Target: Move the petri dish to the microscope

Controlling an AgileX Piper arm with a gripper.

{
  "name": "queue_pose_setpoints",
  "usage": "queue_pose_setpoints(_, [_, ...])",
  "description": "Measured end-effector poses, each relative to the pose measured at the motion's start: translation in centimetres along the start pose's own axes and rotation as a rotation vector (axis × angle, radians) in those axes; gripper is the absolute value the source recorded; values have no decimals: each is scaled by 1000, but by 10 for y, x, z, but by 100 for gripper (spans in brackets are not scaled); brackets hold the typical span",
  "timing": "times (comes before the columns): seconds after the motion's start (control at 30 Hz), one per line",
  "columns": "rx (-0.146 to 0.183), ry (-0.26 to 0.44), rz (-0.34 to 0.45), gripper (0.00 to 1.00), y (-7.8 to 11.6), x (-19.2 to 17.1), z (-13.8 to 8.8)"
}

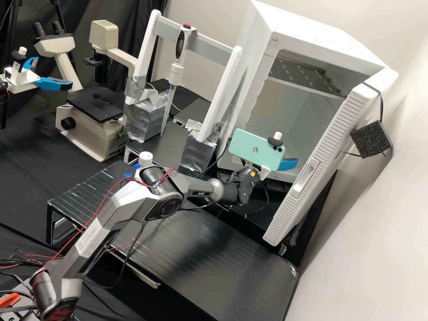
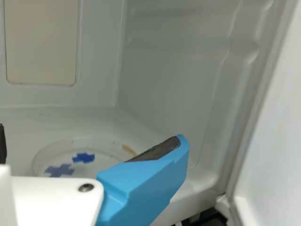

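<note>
The pincer (image 1: 285, 165) is right of centre in the high view, at the mouth of the open white cabinet (image 1: 312, 35), and it is released: in the wrist view its blue fingers (image 2: 146, 183) stand wide apart with nothing grasped, a dark pad on the inner face of each. The petri dish (image 2: 106, 153) lies flat on the cabinet's pale floor, just ahead of the pincer. It is clear and round, with two blue cross-shaped marks showing within its outline and a small tan patch by the rim.

The microscope (image 1: 89, 129) stands at the upper left of the high view, on the black bench (image 1: 26, 174), well apart from the pincer. Its dark stage (image 1: 96, 101) has no dish on it.

The grey arm (image 1: 133, 200) runs from the lower left of the frame to right of centre, above a long black stand (image 1: 249, 276). A mint-green phone (image 1: 256, 147) is mounted by its wrist. The cabinet fills the upper right, its door (image 1: 285, 214) swung out and a slotted shelf (image 1: 307, 76) inside. A black block (image 1: 371, 139) sits beside the door. At upper centre, between microscope and cabinet, a pipette (image 1: 177, 73) hangs upright on a white rack (image 1: 220, 93) whose feet are wrapped in silver tape (image 1: 145, 118).
</note>
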Motion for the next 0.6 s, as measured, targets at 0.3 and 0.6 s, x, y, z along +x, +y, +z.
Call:
queue_pose_setpoints(0.3, [11, -35, -28, 100, -12, 6, 6])
queue_pose_setpoints(0.6, [10, -30, -23, 100, -11, 8, 6])
